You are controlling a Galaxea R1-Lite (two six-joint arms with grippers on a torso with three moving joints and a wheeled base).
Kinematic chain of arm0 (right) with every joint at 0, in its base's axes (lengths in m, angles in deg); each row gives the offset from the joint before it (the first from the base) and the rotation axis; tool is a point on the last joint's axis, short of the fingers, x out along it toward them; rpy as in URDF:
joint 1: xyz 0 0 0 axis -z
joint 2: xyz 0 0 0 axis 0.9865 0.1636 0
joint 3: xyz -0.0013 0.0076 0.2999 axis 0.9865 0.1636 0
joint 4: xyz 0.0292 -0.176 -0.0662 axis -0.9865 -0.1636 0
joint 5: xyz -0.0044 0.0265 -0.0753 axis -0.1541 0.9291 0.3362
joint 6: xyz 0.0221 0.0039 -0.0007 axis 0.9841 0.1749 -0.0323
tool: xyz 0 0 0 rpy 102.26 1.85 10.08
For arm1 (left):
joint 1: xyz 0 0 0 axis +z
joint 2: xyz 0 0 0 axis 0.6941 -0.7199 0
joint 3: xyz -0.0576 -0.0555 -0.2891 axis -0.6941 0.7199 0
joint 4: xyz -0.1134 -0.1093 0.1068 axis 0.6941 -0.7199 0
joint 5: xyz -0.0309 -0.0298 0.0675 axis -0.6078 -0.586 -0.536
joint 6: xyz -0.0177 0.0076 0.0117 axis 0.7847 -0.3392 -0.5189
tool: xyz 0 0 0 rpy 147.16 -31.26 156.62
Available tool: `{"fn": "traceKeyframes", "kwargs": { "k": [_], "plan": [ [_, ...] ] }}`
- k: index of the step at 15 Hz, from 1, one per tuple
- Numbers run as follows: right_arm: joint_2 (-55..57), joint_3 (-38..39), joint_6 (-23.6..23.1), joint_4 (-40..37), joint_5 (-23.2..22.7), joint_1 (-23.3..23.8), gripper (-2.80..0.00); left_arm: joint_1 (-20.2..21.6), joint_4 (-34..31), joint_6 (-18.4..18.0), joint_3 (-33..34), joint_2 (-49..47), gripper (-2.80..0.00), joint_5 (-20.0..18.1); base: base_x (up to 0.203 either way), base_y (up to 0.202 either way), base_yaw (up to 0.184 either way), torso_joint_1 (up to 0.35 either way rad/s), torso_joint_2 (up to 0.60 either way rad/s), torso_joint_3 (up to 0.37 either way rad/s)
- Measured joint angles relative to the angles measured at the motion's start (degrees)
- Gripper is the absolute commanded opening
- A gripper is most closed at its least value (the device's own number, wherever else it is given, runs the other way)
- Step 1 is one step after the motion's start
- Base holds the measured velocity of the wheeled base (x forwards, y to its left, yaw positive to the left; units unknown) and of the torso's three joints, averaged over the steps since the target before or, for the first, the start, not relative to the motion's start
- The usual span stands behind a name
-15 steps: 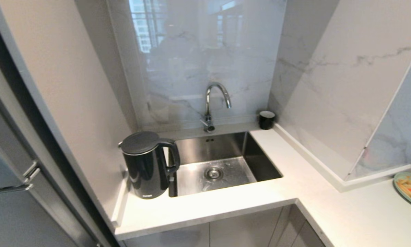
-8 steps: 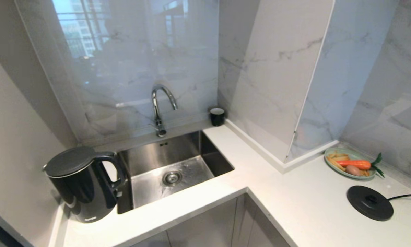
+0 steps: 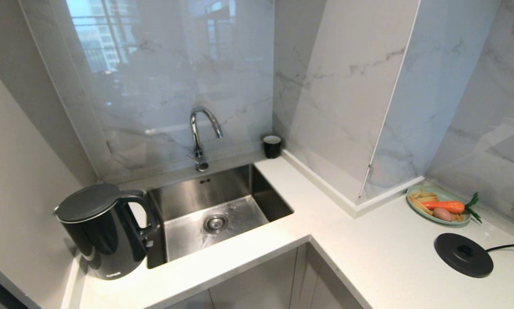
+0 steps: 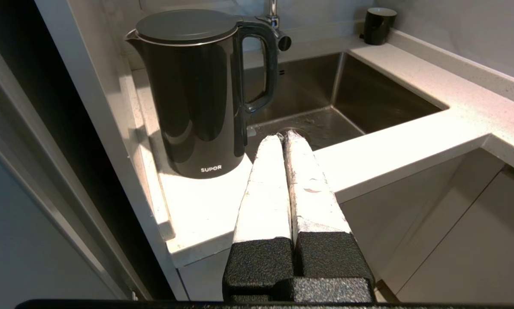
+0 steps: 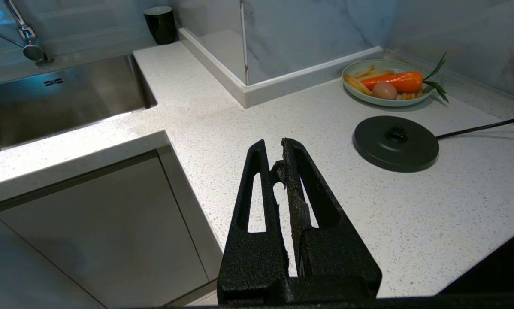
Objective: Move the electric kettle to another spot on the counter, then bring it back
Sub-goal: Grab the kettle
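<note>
Glossy black, the tall cylindrical electric kettle (image 3: 104, 231) is seen upright at the lower left of the head frame on the pale speckled stone counter (image 3: 368, 253), beside the steel sink (image 3: 214, 214). The left gripper (image 4: 284, 138) and right gripper (image 5: 274, 148) are held closed and empty, short of the counter. A flat black corded base disc (image 3: 463, 254) lies at the lower right.

"SUPOR" on electric kettle (image 4: 197, 90)

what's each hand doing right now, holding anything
Left hand: closed, empty, short of the electric kettle.
Right hand: closed, empty, over the counter.
</note>
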Motion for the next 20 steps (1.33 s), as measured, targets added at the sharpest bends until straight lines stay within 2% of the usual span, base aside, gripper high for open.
{"fn": "traceKeyframes", "kwargs": {
  "k": [5,14,15,17,20],
  "plan": [
    [0.00,0.00,-0.04,0.00,0.00,0.00,-2.80,-0.02,0.23,0.25,0.00,0.00,-2.80,-0.01,0.164,0.000,0.002,0.005,0.00,0.005],
    [0.00,0.00,0.02,0.02,0.02,0.00,-2.80,0.23,-0.23,0.23,-0.26,0.00,-2.80,0.08,0.000,0.000,0.000,0.000,0.00,0.000],
    [0.00,0.00,0.01,0.02,0.00,0.00,-2.80,0.26,-0.86,0.47,-1.63,-0.14,-2.80,0.00,0.000,0.000,0.000,0.000,0.00,0.000],
    [0.00,0.00,0.01,0.02,0.00,0.00,-2.80,0.35,-3.33,2.39,-9.30,-2.40,-2.80,-0.56,0.000,0.000,0.000,0.000,0.00,0.000],
    [0.00,0.00,0.01,0.00,0.00,0.00,-2.80,0.74,-6.30,6.60,-21.80,-12.70,-2.80,-2.40,0.000,0.000,0.000,0.000,0.00,0.000]
  ]
}}
